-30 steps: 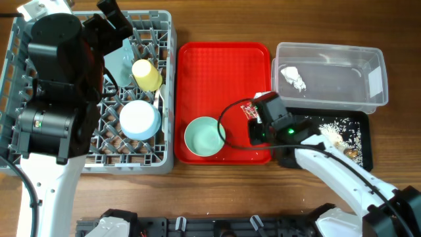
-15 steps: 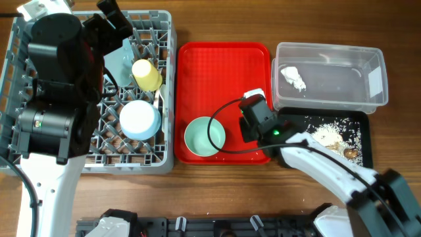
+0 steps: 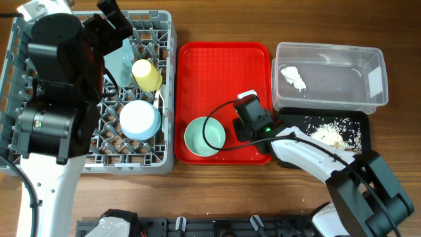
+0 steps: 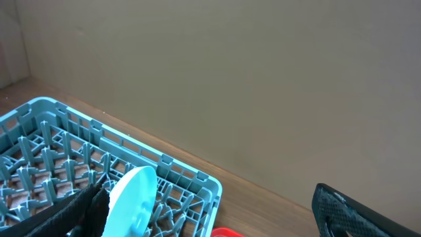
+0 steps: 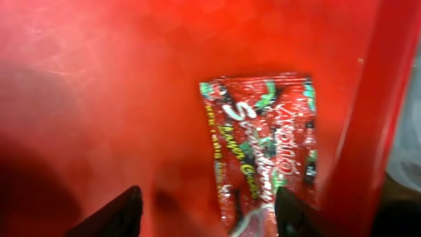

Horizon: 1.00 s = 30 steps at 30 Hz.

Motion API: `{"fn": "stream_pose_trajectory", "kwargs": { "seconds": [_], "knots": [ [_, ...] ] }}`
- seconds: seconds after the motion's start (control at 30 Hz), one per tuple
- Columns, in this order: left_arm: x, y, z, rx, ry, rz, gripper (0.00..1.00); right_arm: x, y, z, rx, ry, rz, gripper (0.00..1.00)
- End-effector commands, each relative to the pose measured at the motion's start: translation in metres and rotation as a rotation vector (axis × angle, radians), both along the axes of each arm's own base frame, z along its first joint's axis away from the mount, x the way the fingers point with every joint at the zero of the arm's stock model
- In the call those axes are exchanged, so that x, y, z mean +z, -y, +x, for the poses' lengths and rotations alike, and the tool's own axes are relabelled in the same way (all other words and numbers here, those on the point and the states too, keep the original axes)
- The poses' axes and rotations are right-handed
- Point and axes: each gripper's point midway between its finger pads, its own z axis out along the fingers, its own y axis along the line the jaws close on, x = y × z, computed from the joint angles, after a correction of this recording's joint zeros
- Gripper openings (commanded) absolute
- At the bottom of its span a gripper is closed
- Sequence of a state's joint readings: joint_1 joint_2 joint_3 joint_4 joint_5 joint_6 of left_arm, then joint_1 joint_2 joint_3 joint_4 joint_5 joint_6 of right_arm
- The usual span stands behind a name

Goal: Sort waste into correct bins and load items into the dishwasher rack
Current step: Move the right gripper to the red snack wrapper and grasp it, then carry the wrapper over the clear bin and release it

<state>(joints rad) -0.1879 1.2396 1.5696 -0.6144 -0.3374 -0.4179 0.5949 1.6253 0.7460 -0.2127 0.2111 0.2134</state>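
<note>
The red snack wrapper (image 5: pixel 263 145) lies flat on the red tray (image 3: pixel 217 72) near its right rim. My right gripper (image 3: pixel 247 113) is open just above it, with the wrapper lying toward the right finger (image 5: pixel 210 220). The gripper hides the wrapper in the overhead view. A pale green-blue bowl (image 3: pixel 204 136) sits upright on the tray. The grey rack (image 3: pixel 164 20) holds the yellow cup (image 3: pixel 146 74), an upturned bowl (image 3: pixel 139 119) and the standing light blue plate (image 4: pixel 131 197). My left gripper (image 4: pixel 204 220) is open and empty above the rack's far edge.
The clear tub (image 3: pixel 329 47) at the right holds the white tissue (image 3: pixel 293 77). The black tray (image 3: pixel 365 141) in front of it holds rice-like and brown scraps (image 3: pixel 329 135). My left arm (image 3: pixel 56 85) covers the rack's left half.
My right gripper has moved slightly left and down at the red tray, over the snack wrapper. The left arm has not moved.
</note>
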Motion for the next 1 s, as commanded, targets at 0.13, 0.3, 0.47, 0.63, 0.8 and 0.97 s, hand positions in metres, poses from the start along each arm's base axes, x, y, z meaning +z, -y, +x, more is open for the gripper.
{"fn": "stream_pose_trajectory", "kwargs": {
  "seconds": [0.13,0.3,0.47,0.63,0.8,0.97],
  "knots": [
    [0.0,-0.001,0.001,-0.001,0.004,-0.016,1.0,-0.004,-0.009,-0.003,0.031,-0.021,0.033,0.62],
    [0.0,-0.001,0.001,-0.001,0.004,-0.016,1.0,0.0,-0.002,0.018,0.003,0.077,-0.022,0.59],
    [0.0,-0.001,0.001,-0.001,0.004,-0.016,1.0,-0.013,0.002,0.015,0.043,0.05,-0.076,0.59],
    [0.0,-0.001,0.001,-0.001,0.004,-0.016,1.0,-0.027,0.004,0.011,0.065,0.018,-0.106,0.54],
    [0.0,-0.001,0.001,-0.001,0.004,-0.016,1.0,-0.032,-0.008,0.004,0.104,-0.023,-0.047,0.31],
    [0.0,-0.001,0.001,-0.001,0.004,-0.016,1.0,-0.032,-0.009,0.003,0.11,-0.032,-0.038,0.1]
  ]
}}
